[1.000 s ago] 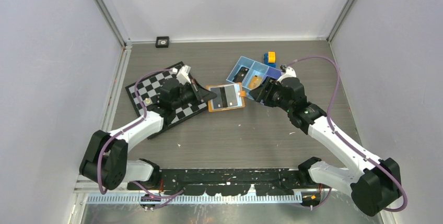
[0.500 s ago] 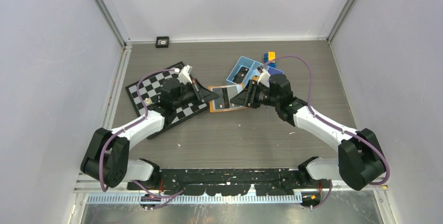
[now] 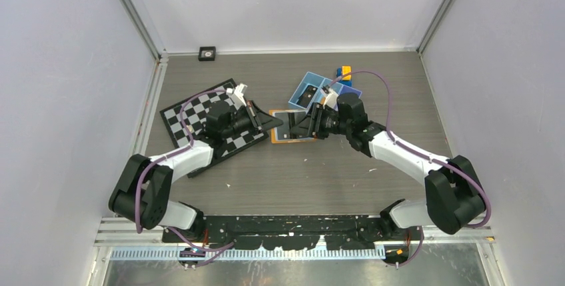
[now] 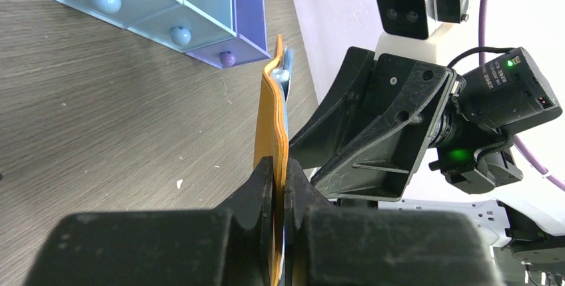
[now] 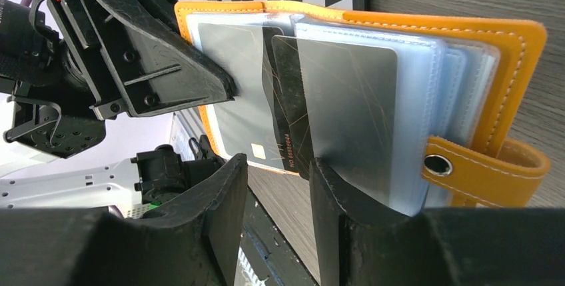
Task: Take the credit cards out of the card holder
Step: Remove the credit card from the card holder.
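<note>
The orange card holder [image 3: 288,138] lies open between my two grippers at mid-table. My left gripper [image 4: 281,179] is shut on its left cover, seen edge-on as an orange strip [image 4: 272,119]. In the right wrist view the card holder [image 5: 513,53] shows clear sleeves and its tab [image 5: 486,166]. Two grey cards, each with a black band, sit in the sleeves. My right gripper [image 5: 278,169] is open at the cards' lower edge, one card's corner just above the gap. From above, that right gripper [image 3: 301,128] covers the holder's right side.
A blue three-compartment tray [image 3: 312,90] stands just behind the right gripper, with a yellow-and-blue block [image 3: 344,73] beyond it. A chessboard [image 3: 193,116] lies under the left arm, a small piece [image 3: 189,129] on it. A small black square object [image 3: 207,53] sits at the back wall.
My right gripper has swung left from the blue tray onto the card holder and its jaws have narrowed. The left gripper has kept its grip with little movement.
</note>
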Motion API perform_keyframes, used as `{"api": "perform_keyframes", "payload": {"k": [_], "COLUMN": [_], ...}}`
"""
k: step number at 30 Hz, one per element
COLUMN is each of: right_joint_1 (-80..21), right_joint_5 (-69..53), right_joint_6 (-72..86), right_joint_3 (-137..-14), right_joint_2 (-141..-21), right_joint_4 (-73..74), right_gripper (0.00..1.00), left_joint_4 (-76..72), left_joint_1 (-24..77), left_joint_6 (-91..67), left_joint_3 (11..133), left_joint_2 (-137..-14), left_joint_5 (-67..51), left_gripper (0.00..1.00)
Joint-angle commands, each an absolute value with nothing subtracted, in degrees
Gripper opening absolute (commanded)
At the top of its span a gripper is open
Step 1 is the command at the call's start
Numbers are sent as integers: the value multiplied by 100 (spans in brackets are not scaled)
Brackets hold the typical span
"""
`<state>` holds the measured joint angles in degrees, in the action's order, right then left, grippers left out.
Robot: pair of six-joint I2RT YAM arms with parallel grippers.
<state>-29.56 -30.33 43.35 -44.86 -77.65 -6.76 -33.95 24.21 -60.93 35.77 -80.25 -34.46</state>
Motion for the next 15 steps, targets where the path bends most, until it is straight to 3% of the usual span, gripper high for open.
{"api": "perform_keyframes", "payload": {"k": [1, 9, 15], "right_joint_1": [-2970, -2970, -2991], "right_joint_5": [-2867, -2529, -2139], "right_joint_6": [4212, 4072, 3899], "right_joint_3": [-4694, -4768, -4765], "right_joint_2": [-7790, -7765, -7509], "right_joint_4": [-595, -254, -37], "right_gripper": [46, 47, 53], "left_joint_4": [-4197, -4489, -4587], "left_joint_1": [2418, 2417, 2417], "left_joint_6": [-6390, -6646, -6707], "left_joint_3": [3604, 3569, 3582], "left_joint_2": [-7886, -7954, -8066], "left_joint_5": [-3869, -3993, -4023], "left_gripper": [0, 0, 0]}}
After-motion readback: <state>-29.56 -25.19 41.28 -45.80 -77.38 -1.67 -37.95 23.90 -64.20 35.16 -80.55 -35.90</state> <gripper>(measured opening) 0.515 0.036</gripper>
